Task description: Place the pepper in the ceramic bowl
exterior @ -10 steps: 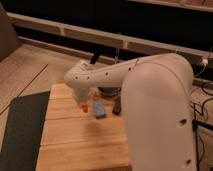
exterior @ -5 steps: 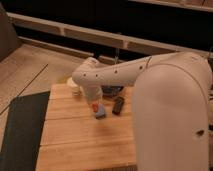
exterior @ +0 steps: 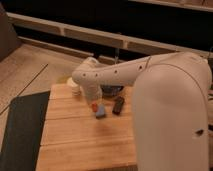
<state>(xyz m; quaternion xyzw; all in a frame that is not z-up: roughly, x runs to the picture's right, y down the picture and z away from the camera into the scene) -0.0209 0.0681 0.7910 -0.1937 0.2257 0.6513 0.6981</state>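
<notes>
The small orange-red pepper [exterior: 94, 107] sticks out below the tip of my gripper [exterior: 93, 101], which is shut on it well above the wooden table, left of the blue block. My white arm reaches in from the right and covers most of the gripper. The dark ceramic bowl [exterior: 114, 90] sits behind and to the right of the gripper, partly hidden by the arm.
A blue rectangular block [exterior: 101, 111] and a black oblong object [exterior: 118, 105] lie side by side on the wooden table [exterior: 75, 140]. A small white cup [exterior: 75, 89] stands at the table's back left. A dark mat [exterior: 22, 130] lies left of the table.
The gripper and the pepper have shifted to the right, toward the blue block, and the arm has swung with them. The block, black object and cup have stayed put.
</notes>
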